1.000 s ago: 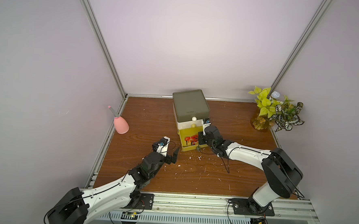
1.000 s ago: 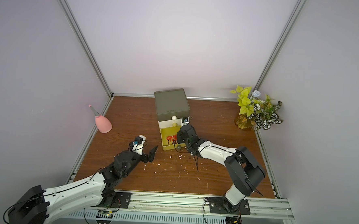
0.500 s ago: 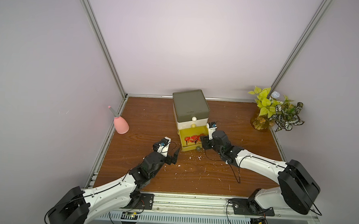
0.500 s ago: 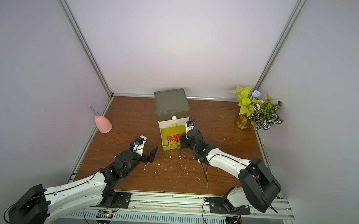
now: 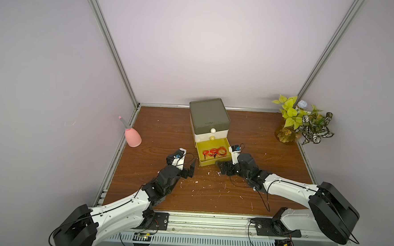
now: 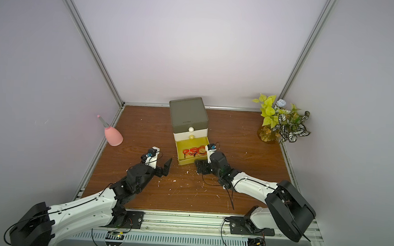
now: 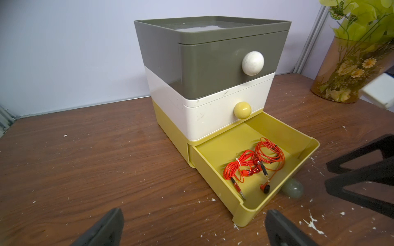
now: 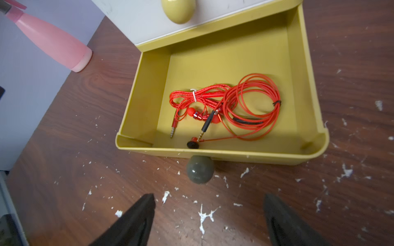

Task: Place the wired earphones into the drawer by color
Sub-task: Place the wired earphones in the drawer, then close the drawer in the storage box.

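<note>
Drawer box (image 5: pixel 209 119): three tiers; yellow bottom drawer (image 7: pixel 275 192) pulled out, upper two closed.
Red earphones (image 8: pixel 230 106): two coiled bundles lying inside the yellow drawer.
Right gripper (image 8: pixel 210 221): jaws spread, empty, just before the grey knob (image 8: pixel 199 169).
Left gripper (image 7: pixel 191 230): jaws wide apart, empty, near the drawer's corner.

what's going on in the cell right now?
Two arms face a three-tier drawer box. Its yellow bottom drawer is pulled out with two red earphone bundles inside; the upper two look shut. The right gripper hangs open just in front of the drawer's grey knob. The left gripper is open and empty.
</note>
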